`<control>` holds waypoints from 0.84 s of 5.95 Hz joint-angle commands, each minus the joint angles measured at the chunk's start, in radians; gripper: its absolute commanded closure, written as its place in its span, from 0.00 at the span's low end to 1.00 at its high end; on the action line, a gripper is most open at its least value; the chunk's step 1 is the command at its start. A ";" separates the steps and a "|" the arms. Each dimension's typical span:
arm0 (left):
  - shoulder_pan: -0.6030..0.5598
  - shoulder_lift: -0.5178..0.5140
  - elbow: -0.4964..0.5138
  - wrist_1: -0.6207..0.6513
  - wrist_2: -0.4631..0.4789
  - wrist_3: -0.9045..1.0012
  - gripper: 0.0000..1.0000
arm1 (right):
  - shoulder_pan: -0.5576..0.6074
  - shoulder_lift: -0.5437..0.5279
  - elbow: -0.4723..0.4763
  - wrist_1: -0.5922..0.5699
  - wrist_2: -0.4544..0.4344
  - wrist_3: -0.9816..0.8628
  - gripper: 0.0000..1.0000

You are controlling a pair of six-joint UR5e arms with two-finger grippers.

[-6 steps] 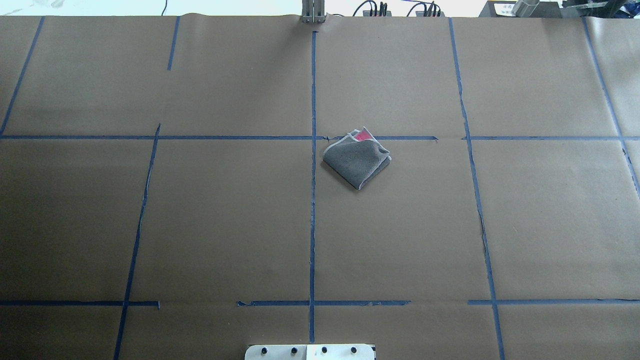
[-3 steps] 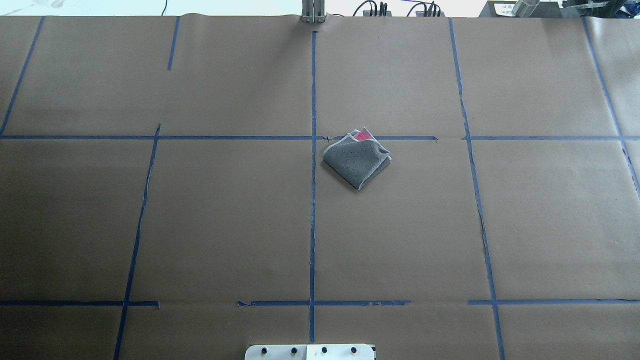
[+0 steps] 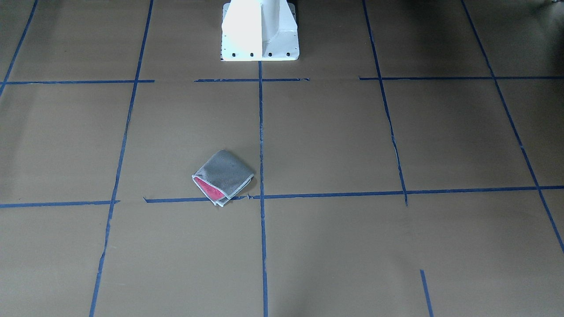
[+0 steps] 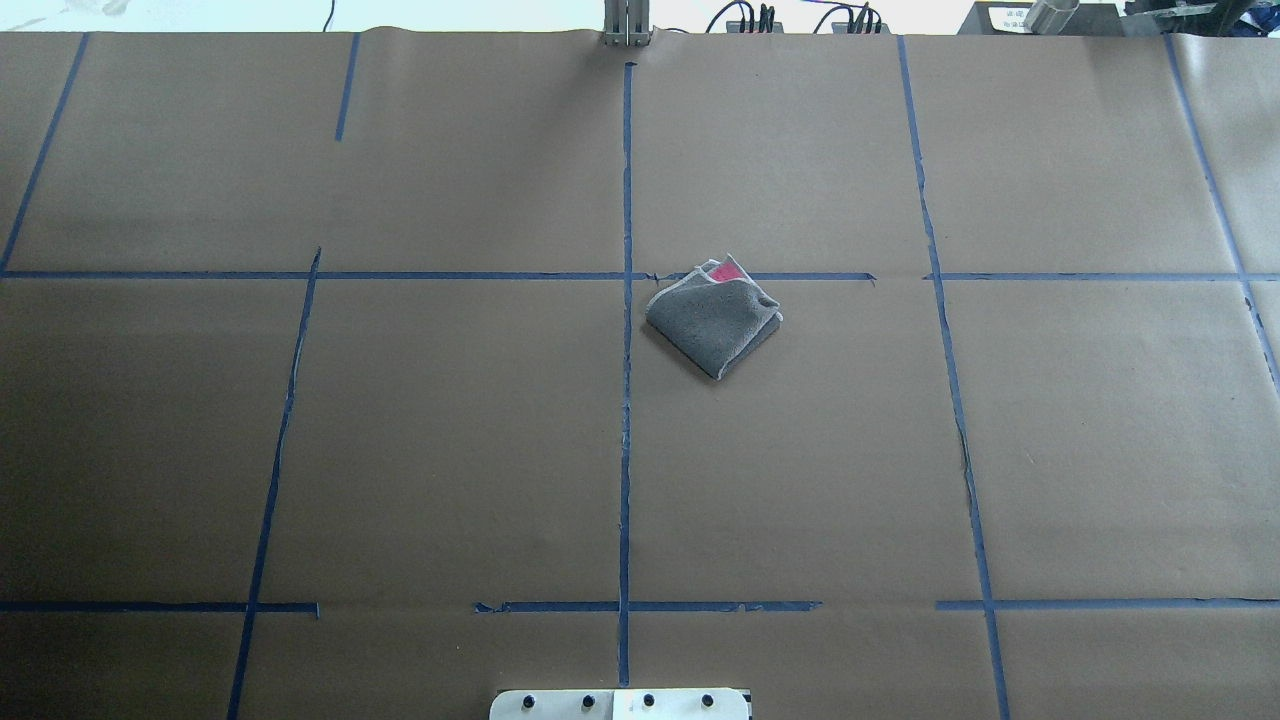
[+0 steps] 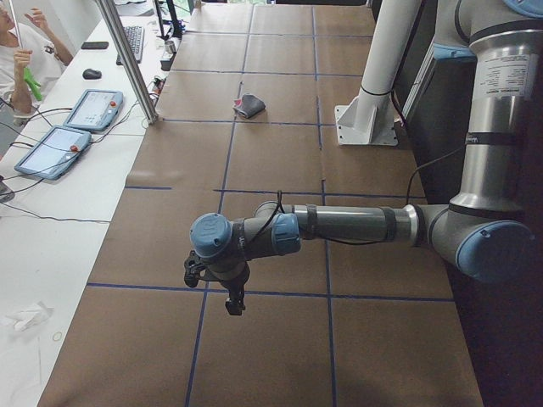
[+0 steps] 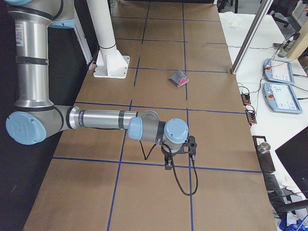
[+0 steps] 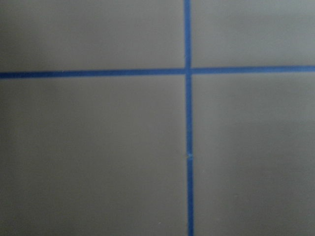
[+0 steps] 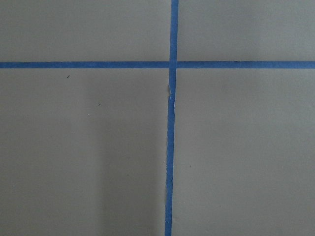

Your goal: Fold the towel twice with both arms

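Note:
The towel (image 4: 713, 320) lies folded into a small square on the brown table, just right of the centre tape line, grey face up with a pink-red corner showing at its far edge. It also shows in the front-facing view (image 3: 222, 176), the left view (image 5: 249, 106) and the right view (image 6: 178, 77). My left gripper (image 5: 233, 307) hangs over a tape crossing at the table's left end, far from the towel. My right gripper (image 6: 168, 166) hangs over a crossing at the right end. I cannot tell whether either is open or shut. Both wrist views show only paper and tape.
The white pedestal base (image 3: 260, 31) stands at the robot's side of the table. Blue tape lines (image 4: 626, 400) grid the brown paper. A metal post (image 5: 127, 59), control tablets (image 5: 93, 108) and a seated operator (image 5: 21, 51) are beyond the far edge.

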 commanded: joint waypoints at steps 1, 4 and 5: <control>0.000 0.013 -0.004 -0.023 -0.001 -0.003 0.00 | 0.000 -0.009 -0.005 0.002 -0.001 0.000 0.00; 0.000 0.012 -0.008 -0.023 -0.004 -0.005 0.00 | 0.008 -0.011 -0.008 0.002 -0.003 0.000 0.00; 0.000 0.012 -0.009 -0.023 -0.004 -0.005 0.00 | 0.012 -0.011 -0.006 0.003 -0.003 0.000 0.00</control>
